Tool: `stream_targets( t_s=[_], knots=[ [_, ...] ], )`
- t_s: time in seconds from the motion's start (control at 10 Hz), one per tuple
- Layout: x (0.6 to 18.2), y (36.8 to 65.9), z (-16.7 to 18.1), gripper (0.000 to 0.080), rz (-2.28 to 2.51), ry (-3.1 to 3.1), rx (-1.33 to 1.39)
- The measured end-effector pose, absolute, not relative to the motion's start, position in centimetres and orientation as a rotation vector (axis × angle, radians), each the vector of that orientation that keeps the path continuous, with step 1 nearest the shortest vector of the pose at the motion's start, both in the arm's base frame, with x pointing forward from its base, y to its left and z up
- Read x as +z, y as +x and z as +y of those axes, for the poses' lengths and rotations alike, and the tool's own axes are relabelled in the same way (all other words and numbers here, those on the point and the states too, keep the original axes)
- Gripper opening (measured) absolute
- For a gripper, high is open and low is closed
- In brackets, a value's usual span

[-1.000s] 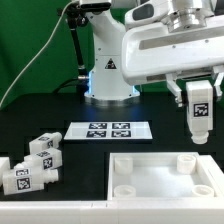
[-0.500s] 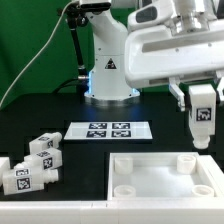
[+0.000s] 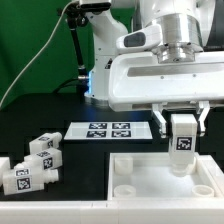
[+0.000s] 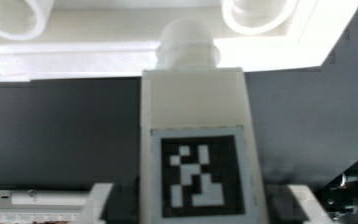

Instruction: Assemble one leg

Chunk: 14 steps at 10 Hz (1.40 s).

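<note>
The gripper (image 3: 183,128) is clamped on the leg (image 3: 183,143), holding it upright with its tag facing outward. The leg is over the right side of the tray (image 3: 150,186), which lies by the desk's near edge on the exterior view's right. Whether the leg touches the tray is unclear.

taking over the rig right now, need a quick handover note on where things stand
Gripper shut on the leg, held upright over the right side of the tray, lower end by a corner socket; contact unclear.
Other legs lie loose at the exterior view's left; the marker board lies beyond the tray.
Done: leg picked and brought to the tray.
Left: line it up with the socket, seat it, release.
</note>
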State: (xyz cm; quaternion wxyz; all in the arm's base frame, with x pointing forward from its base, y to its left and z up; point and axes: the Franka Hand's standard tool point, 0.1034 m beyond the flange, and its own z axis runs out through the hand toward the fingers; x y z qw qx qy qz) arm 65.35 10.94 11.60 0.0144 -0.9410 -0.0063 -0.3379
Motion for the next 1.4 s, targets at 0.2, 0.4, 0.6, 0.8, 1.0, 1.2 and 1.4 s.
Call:
stream_targets(
  t_s=[0.2, 0.4, 0.6, 0.8, 1.0, 1.2, 1.4],
  knots=[
    [11.2, 64.9, 11.7, 0.0282, -0.027, -2.922, -1.050],
    [10.5, 64.6, 13.2, 0.0282, -0.047, -2.915, -1.024],
    [10.0, 64.8, 14.2, 0.0282, -0.068, -2.912, -1.022],
    [9.8, 64.9, 14.5, 0.0282, -0.073, -2.910, -1.022],
    [9.5, 64.7, 15.0, 0.0282, -0.079, -2.911, -1.014],
    [9.3, 64.8, 14.9, 0.0282, -0.079, -2.912, -1.015],
    [9.3, 65.0, 14.4, 0.0282, -0.078, -2.917, -1.019]
  ],
)
